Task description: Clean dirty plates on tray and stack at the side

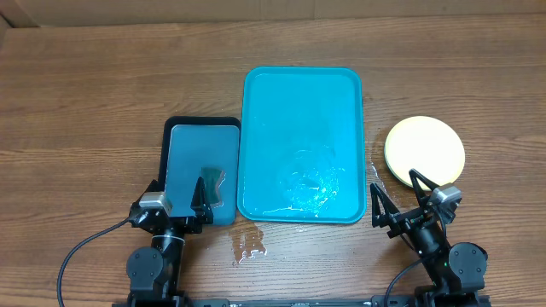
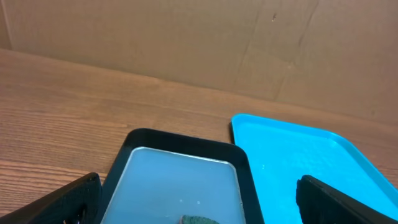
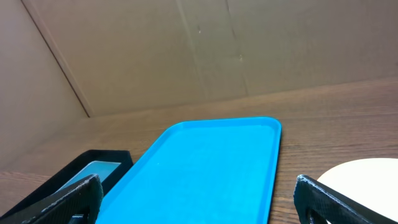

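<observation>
The teal tray (image 1: 303, 85) lies in the middle of the table with no plates on it, only wet streaks near its front. It also shows in the left wrist view (image 2: 311, 155) and the right wrist view (image 3: 211, 162). The yellow-green plates (image 1: 425, 150) sit in one stack on the table right of the tray; their edge shows in the right wrist view (image 3: 367, 174). My left gripper (image 1: 181, 196) is open and empty over the near end of the small tray. My right gripper (image 1: 397, 198) is open and empty, near the table's front, just in front of the plates.
A black-rimmed blue-grey tray (image 1: 201, 141) lies left of the teal tray, with a dark green sponge (image 1: 213, 181) at its near end, also in the left wrist view (image 2: 198, 219). A water puddle (image 1: 247, 246) lies in front of the teal tray. Cardboard walls stand behind.
</observation>
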Controlling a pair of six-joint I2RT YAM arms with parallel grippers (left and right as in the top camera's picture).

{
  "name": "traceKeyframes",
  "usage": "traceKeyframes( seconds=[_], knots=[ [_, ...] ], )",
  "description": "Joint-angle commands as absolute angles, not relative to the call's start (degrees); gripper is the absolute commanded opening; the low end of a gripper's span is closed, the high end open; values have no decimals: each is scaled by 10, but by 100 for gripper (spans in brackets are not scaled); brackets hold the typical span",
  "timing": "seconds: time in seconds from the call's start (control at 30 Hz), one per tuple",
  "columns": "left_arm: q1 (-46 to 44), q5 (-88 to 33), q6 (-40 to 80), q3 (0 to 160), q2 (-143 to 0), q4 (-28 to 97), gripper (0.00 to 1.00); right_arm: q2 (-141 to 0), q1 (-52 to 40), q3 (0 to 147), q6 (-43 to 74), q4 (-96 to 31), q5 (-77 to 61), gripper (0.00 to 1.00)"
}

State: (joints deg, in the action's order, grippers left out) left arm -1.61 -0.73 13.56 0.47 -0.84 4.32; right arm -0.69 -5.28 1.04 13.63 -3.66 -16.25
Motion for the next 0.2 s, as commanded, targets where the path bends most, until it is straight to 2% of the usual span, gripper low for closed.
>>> traceKeyframes(
  seconds=[0.0, 0.17],
  knots=[
    [-13, -15, 143, 3, -2, 44, 100, -2, -53, 5, 135, -33, -159, 100],
    [-13, -15, 143, 3, -2, 44, 100, -2, -53, 5, 135, -33, -159, 100]
  ],
)
